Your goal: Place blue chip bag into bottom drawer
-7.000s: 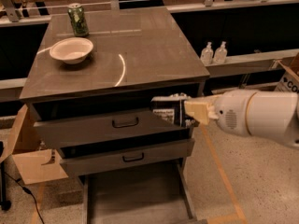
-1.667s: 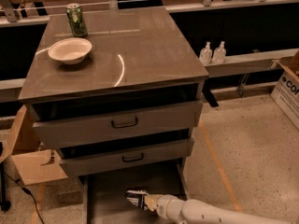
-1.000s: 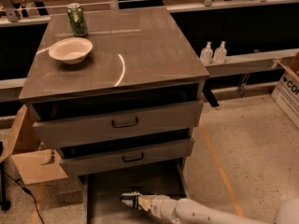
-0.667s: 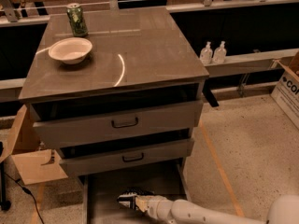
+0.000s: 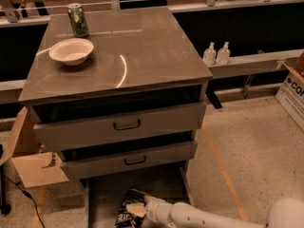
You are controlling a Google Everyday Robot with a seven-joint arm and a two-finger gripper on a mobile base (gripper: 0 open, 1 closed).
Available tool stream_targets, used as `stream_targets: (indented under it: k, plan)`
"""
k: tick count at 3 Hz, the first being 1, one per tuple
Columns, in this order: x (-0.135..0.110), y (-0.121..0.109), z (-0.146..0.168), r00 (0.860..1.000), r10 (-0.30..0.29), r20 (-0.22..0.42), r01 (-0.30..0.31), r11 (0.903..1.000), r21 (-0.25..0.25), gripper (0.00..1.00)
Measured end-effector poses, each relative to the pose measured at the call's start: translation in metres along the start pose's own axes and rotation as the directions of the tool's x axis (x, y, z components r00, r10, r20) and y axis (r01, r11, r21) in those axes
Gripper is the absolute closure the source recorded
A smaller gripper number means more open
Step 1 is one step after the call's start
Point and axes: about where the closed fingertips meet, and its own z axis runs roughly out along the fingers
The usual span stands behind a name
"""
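Arm stretched low from right, tool (image 5: 137, 210) open at blue chip bag (image 5: 126, 202) within bottom drawer (image 5: 105, 194).

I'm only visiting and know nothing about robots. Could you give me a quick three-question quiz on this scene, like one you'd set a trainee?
1. True or false: the green can stands inside the white bowl.
2. Where is the blue chip bag? A) in the white bowl B) over the bottom drawer, at the gripper C) beside the green can
3. Fill in: the two upper drawers each carry a black ____.

Key: 1 false, the can stands apart, behind the bowl. 2 B, the gripper is low over the pulled-out bottom drawer, at the bag. 3 handle.
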Motion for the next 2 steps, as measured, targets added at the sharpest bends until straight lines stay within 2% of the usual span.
stream_targets:
  k: [1, 2]
  plan:
    - [-0.005, -0.004, -0.007, 0.999, 0.025, 0.022, -0.026, 0.9994, 0.022, 0.00]
    - [-0.020, -0.016, -0.027, 0.997, 0.042, 0.064, -0.048, 0.9939, 0.099, 0.00]
